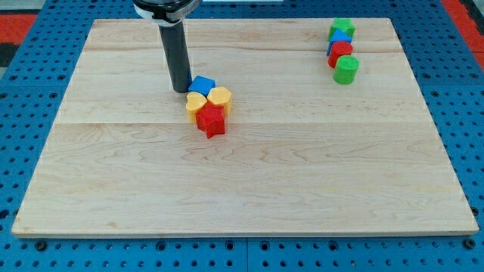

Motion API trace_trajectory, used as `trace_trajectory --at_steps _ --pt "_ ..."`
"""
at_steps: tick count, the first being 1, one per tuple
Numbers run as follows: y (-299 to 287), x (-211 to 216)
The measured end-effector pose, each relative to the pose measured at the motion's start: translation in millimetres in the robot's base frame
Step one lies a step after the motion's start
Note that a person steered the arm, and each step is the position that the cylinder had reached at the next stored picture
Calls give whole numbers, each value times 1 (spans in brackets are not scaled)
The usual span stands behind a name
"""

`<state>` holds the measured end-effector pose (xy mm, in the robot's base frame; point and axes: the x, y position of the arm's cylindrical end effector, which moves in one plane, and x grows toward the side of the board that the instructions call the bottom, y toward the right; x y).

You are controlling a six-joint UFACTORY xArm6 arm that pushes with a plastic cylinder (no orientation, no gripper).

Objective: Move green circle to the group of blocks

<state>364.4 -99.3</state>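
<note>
The green circle (346, 69) stands near the view's top right, at the lower end of a short row with a red block (340, 52), a blue block (339, 37) and a green star (342, 27). A second cluster lies left of the board's middle: a blue block (202, 85), a yellow heart (196, 103), a yellow block (220, 97) and a red star (212, 121). My tip (180, 91) rests on the board just left of the blue block of that cluster, far left of the green circle.
The wooden board (242, 189) lies on a blue perforated table (23, 45). The dark rod (175, 53) rises from the tip to the view's top edge.
</note>
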Motion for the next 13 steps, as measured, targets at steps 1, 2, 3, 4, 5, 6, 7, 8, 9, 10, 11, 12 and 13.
trace_trajectory --at_steps 1,2,3,4,5,6,7,8,9,10,11,12,13 --pt "0 -30" --pt "12 -46" --pt "57 -45" --pt "109 -23" --pt "165 7" --pt "230 21" --pt "280 20" --pt "298 -2" --pt "302 -20" --pt "292 -26" --pt "270 -26" --pt "249 -31" --pt "235 -45"
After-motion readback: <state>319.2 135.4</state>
